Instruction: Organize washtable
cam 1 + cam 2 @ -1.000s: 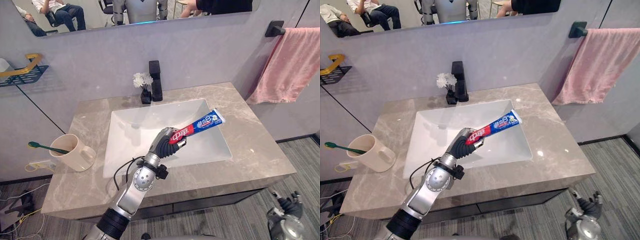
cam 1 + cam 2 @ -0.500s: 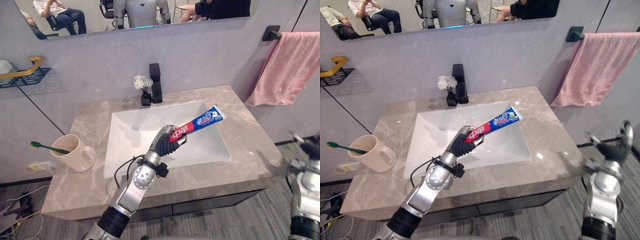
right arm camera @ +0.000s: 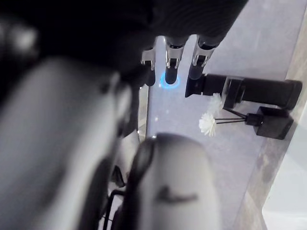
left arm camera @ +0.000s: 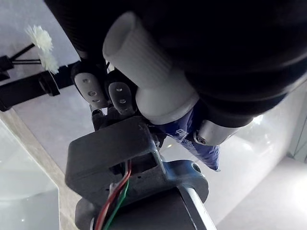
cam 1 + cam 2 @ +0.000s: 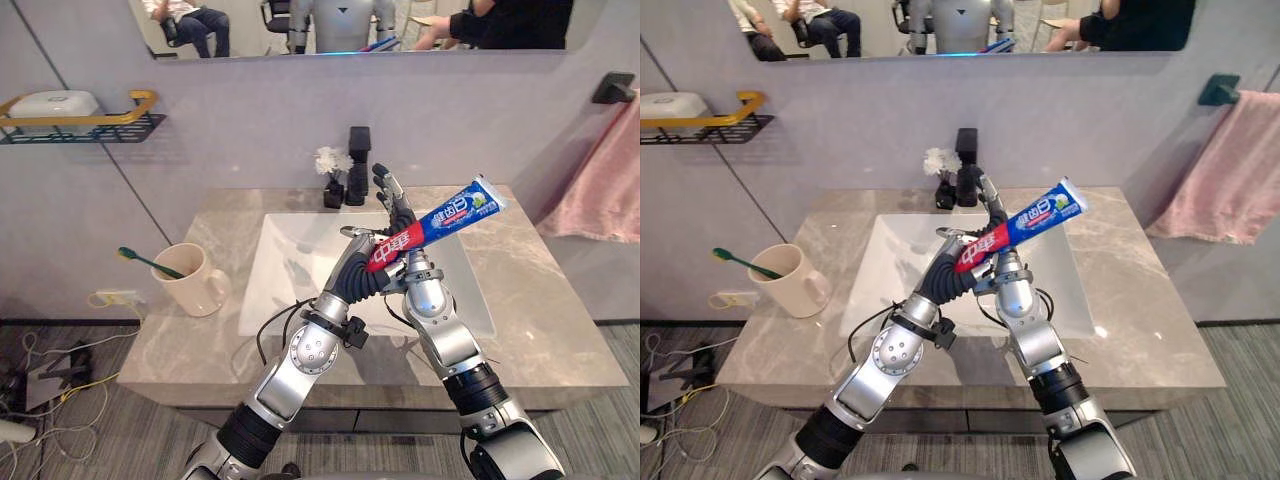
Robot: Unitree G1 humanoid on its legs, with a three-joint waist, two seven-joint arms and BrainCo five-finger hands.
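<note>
Left hand [image 5: 360, 272]: fingers curled round the capped end of the toothpaste tube [image 5: 445, 215], held slanting above the sink [image 5: 272, 262]. Right hand [image 5: 398, 208]: fingers straight, raised just behind the tube; contact not discernible. Cup [image 5: 192, 282] with toothbrush [image 5: 146, 262]: on table [image 5: 560, 335], left of sink.

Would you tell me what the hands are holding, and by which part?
Left hand grips the toothpaste tube by its red end; right hand, fingers straight, holds nothing.
</note>
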